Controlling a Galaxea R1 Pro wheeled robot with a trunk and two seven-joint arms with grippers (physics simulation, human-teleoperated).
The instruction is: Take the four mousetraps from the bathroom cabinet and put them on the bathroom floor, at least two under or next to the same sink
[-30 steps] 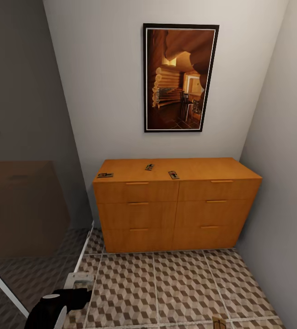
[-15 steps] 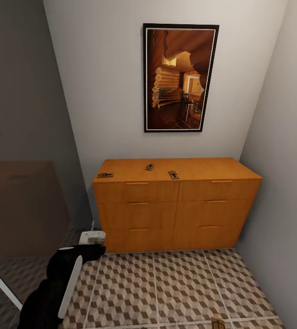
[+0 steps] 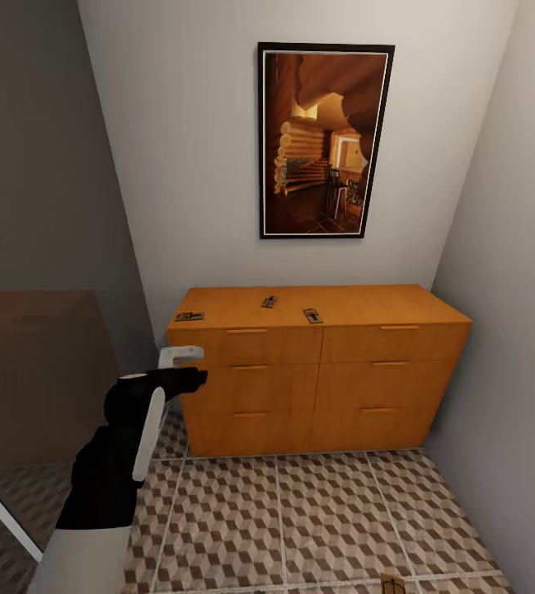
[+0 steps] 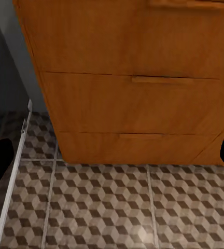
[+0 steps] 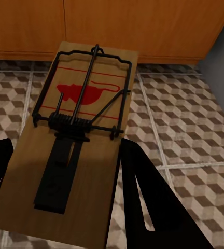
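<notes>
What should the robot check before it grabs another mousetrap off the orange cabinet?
1. Traps on the cabinet top: three in sight, left mousetrap, middle mousetrap, right mousetrap. Ok.
2. Left gripper raised near the cabinet's left front corner: ok.
3. Left gripper empty, fingers wide apart: ok.
4. Right gripper holding the fourth mousetrap: ok.
5. Tiled floor in front free of obstacles: ok.
6. Sink nearby: cannot tell.

Three mousetraps [image 3: 269,302] are seen on the cabinet [image 3: 316,367] at frame centre; the left claw [image 3: 180,356] is raised at its left edge.
</notes>
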